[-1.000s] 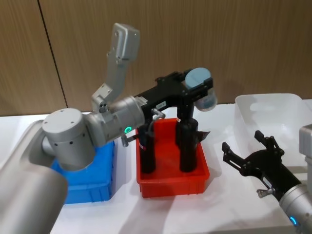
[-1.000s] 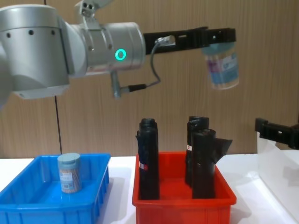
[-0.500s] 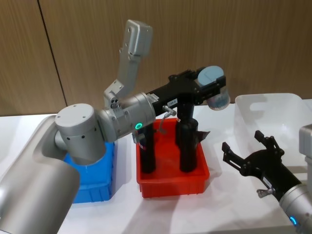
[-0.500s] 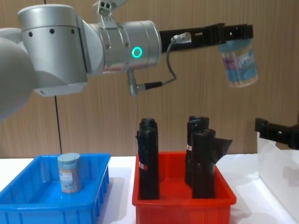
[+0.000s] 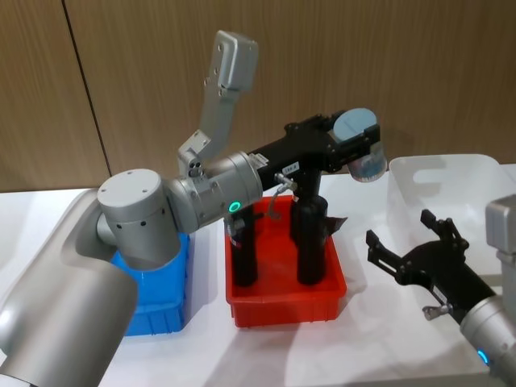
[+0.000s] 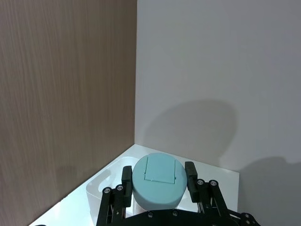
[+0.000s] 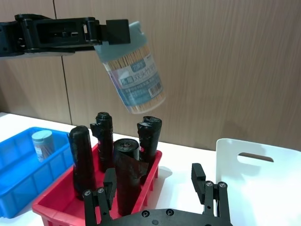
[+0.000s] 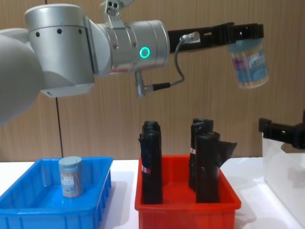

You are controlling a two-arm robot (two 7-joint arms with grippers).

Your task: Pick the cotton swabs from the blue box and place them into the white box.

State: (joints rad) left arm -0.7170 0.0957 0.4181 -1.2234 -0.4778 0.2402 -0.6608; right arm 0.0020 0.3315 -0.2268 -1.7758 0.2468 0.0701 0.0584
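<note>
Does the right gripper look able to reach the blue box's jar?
Probably not: the red bin, its tall black rolls and the left arm lie between the right gripper and that jar.

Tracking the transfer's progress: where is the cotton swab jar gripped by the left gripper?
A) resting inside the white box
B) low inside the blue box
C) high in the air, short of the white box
C: the left gripper holds the cotton swab jar aloft, short of the white box.

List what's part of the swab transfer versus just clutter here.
Job: clear plastic cotton swab jar in left gripper; second jar in shallow blue plastic box; translucent white box.
Clutter: red plastic bin; black rolls; right gripper, idle.
</note>
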